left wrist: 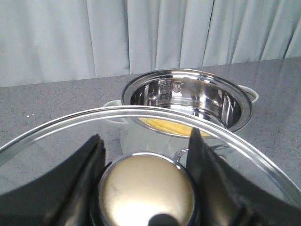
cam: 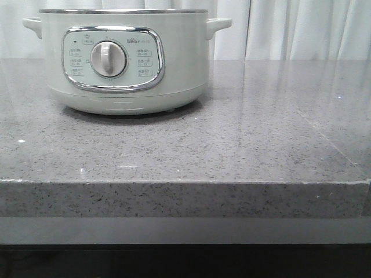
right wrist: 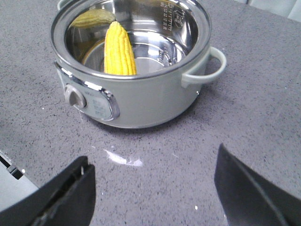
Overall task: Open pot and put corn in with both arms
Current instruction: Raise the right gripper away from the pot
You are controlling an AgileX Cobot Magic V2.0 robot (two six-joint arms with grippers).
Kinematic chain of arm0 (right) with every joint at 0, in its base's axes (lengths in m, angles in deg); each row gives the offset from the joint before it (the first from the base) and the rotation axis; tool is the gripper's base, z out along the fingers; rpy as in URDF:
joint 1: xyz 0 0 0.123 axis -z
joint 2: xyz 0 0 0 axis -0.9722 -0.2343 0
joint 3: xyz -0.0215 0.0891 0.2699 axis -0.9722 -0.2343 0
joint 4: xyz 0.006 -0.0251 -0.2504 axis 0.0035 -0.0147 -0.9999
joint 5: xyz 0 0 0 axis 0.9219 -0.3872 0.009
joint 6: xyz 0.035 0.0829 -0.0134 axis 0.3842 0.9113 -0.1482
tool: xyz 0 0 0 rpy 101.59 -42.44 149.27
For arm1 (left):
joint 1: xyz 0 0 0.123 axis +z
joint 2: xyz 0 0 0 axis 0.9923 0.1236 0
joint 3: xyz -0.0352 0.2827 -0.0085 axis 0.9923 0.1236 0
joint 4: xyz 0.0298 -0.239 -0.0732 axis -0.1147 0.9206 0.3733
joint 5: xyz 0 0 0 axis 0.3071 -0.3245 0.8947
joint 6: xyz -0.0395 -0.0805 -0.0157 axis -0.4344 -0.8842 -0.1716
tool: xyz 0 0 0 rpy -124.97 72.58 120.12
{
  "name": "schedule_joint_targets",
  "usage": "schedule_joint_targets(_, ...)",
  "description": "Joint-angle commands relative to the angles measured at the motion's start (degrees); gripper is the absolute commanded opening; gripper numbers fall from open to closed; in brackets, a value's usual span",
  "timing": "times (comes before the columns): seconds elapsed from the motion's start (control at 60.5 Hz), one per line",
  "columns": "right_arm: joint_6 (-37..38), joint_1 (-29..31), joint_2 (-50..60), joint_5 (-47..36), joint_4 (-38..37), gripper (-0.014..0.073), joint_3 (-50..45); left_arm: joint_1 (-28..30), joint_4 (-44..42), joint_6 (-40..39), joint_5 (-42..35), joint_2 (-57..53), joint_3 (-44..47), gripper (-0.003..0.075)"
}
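Note:
The pale mint pot [cam: 124, 61] stands at the back left of the grey stone table, its dial to the front. In the right wrist view the pot [right wrist: 136, 96] is open and the yellow corn [right wrist: 119, 49] leans inside its steel bowl. My right gripper [right wrist: 153, 176] is open and empty above the table, in front of the pot. My left gripper [left wrist: 146, 157] is shut on the lid's round metal knob [left wrist: 146, 190] and holds the glass lid [left wrist: 56, 141] in the air, off to one side of the open pot [left wrist: 188, 101]. Neither gripper shows in the front view.
The grey speckled table [cam: 232, 145] has its front edge [cam: 185, 182] near the camera. White curtains [cam: 290, 29] hang behind the table. The pot's side handle [right wrist: 207, 68] sticks out toward the right arm's side.

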Motion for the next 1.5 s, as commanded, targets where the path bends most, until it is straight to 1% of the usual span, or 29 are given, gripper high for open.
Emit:
schedule_joint_targets(0.0,0.14,0.21,5.04,-7.55,0.00,0.0540,-3.03,0.17,1.06,-0.21,-8.39,-0.06,-2.21,0.0134)
schedule_joint_targets(0.198,0.14,0.21,13.92,-14.56,0.12,0.0540,-13.01,0.17,1.06,-0.21,-8.39,-0.06,-2.21,0.0134)
schedule_joint_targets(0.331,0.14,0.21,17.45,-17.50,0.12,0.0540,-16.80,0.17,1.06,-0.21,-8.39,-0.06,-2.21,0.0134)
schedule_joint_targets(1.174,0.14,0.21,17.92,-17.86,0.12,0.0540,-17.18,0.17,1.06,-0.21,-8.75,0.06,-2.21,0.0134)
schedule_joint_targets(1.273,0.14,0.21,17.92,-17.86,0.12,0.0540,-17.18,0.17,1.21,-0.21,-9.30,0.95,-2.07,0.0134)
schedule_joint_targets(1.421,0.14,0.21,17.92,-17.80,0.12,0.0540,-17.18,0.17,4.45,-0.10,-14.17,5.07,-2.18,0.0134)
schedule_joint_targets(1.488,0.14,0.21,17.92,-17.80,0.12,0.0540,-17.18,-0.06,5.24,0.56,-14.80,7.73,-3.14,0.0134)
